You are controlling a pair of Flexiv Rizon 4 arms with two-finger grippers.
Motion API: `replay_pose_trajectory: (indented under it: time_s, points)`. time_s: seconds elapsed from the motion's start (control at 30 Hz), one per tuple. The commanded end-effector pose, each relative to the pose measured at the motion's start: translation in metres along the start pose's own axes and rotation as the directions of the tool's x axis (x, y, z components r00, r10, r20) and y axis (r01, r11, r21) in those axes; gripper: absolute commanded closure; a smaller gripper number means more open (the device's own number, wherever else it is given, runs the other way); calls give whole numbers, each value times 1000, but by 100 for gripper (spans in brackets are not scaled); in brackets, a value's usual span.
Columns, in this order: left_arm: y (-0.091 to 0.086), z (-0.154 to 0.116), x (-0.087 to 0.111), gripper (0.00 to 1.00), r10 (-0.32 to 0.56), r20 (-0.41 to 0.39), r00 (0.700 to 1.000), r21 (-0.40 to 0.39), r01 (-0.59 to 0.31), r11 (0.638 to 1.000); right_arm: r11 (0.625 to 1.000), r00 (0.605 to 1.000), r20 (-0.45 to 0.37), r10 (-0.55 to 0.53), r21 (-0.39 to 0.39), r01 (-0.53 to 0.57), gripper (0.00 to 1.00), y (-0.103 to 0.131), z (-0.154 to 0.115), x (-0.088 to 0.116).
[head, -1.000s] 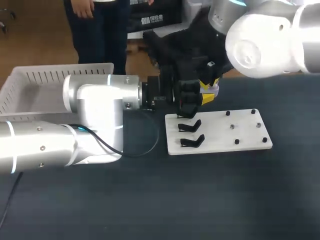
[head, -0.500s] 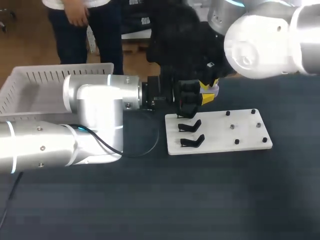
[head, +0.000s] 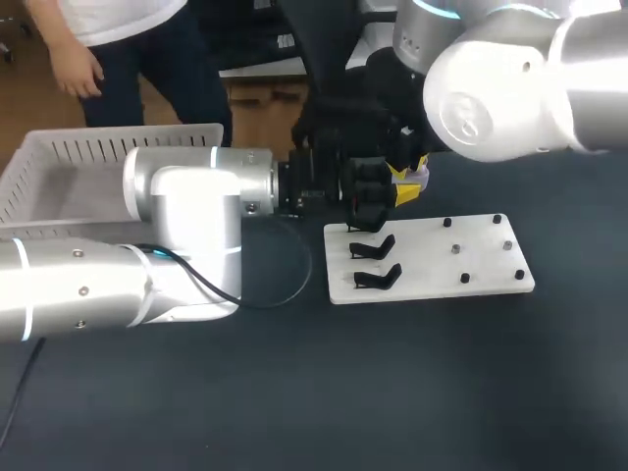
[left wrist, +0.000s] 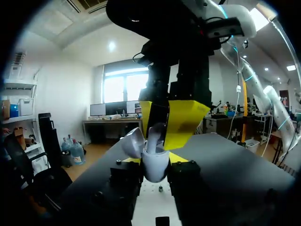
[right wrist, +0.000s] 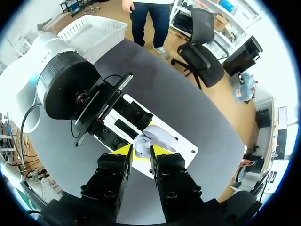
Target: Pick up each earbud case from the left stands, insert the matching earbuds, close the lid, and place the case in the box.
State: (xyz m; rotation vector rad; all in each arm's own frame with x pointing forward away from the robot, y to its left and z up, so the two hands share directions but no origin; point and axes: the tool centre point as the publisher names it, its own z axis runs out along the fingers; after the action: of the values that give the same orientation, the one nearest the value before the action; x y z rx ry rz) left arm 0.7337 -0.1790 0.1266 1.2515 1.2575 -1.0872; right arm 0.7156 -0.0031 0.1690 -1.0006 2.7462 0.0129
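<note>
My left gripper [head: 371, 196] is shut on a pale earbud case [left wrist: 155, 165] and holds it upright above the far edge of the white board [head: 481, 260], lid [left wrist: 134, 141] open. A pale earbud [left wrist: 157, 134] stands in the case. My right gripper [head: 407, 182] comes down from above. It is open, and its yellow tips [left wrist: 188, 122] stand on either side of the earbud. From the right wrist, the case [right wrist: 141, 143] and lid [right wrist: 162, 136] lie just ahead of the right gripper [right wrist: 141, 153]. Two black stands [head: 373, 245] on the board's left are bare.
A white slatted basket [head: 88, 157] sits at the table's far left, behind my left arm. Small black pegs [head: 466, 278] dot the board's right half. A black cable [head: 285, 289] loops on the dark table beside the board.
The right gripper's tips have spread a little around the earbud, and the right arm has shifted slightly leftward. The left arm and the case have stayed put.
</note>
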Motion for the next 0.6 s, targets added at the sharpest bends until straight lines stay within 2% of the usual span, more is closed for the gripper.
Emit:
replay_pose_trajectory:
  time_s: [0.03, 0.33, 0.6]
  points:
    - [-3, 1, -1, 100, 4, 5, 1000, -10, -4, 1000, 1000, 1000, 3, 3, 5, -3, 71, 1, 2, 0]
    - [-3, 1, -1, 100, 4, 5, 1000, -10, -4, 1000, 1000, 1000, 2, 3, 13, -3, 62, -1, 0, 0]
    - [-3, 1, -1, 100, 4, 5, 1000, -10, -4, 1000, 1000, 1000, 6, 5, 20, -5, 62, -1, -3, 0]
